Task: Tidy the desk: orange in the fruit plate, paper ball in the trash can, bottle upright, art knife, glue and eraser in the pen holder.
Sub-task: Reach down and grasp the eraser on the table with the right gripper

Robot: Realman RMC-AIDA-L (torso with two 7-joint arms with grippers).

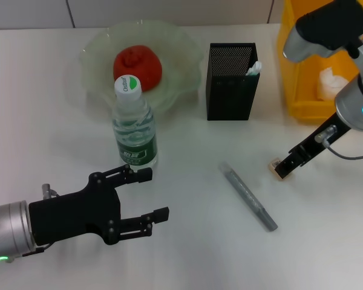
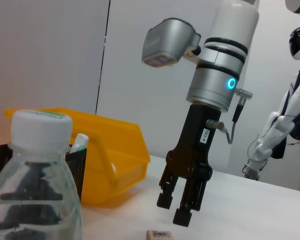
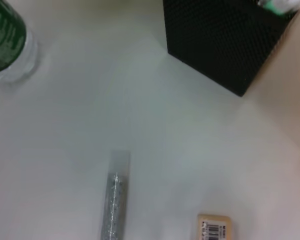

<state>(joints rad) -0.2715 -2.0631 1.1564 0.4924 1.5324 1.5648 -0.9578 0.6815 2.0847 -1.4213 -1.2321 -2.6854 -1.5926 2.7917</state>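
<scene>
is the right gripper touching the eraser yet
Apart. The left wrist view shows the right gripper open above the eraser, with bare table between fingertips and block.

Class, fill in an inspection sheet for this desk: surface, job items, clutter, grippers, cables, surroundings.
Surface: white desk, no spills seen.
Job's things: orange in the fruit plate; bottle upright; paper ball in the trash can; white-capped stick in the pen holder; eraser and grey art knife lying on the desk.
Clutter: nothing seen.
Grippers: left gripper open, near the bottle, holding nothing; right gripper open above the eraser, not touching it.
Cables: thin cable at the right wrist.
Surroundings: pale wall; white humanoid figure behind.
</scene>
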